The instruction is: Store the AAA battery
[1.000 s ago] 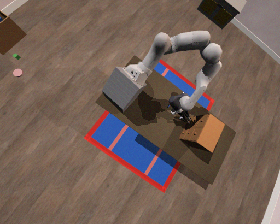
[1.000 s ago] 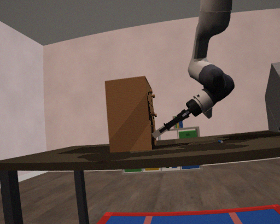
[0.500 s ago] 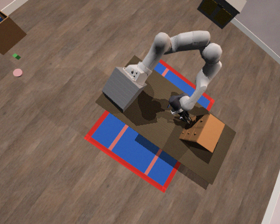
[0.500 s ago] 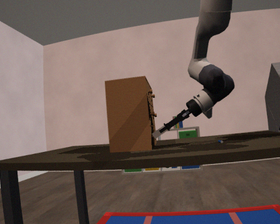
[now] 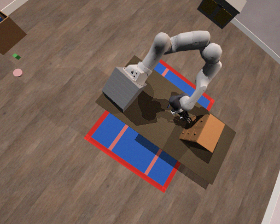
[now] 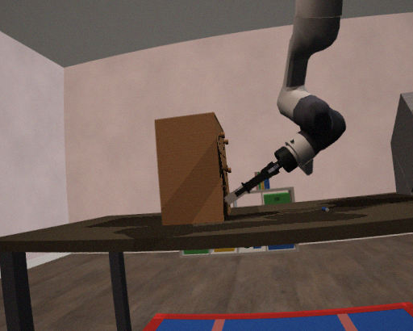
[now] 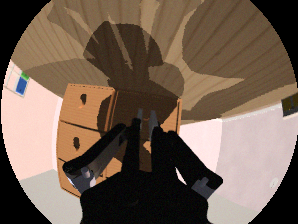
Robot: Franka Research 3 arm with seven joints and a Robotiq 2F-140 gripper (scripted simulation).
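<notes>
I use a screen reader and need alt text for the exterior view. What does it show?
A robot arm angles its gripper down to the lowest knob on the front of a small wooden chest standing on a dark table, fingers nearly closed. All drawers look pushed in. A small battery lies on the table to the right, away from the chest.
</notes>
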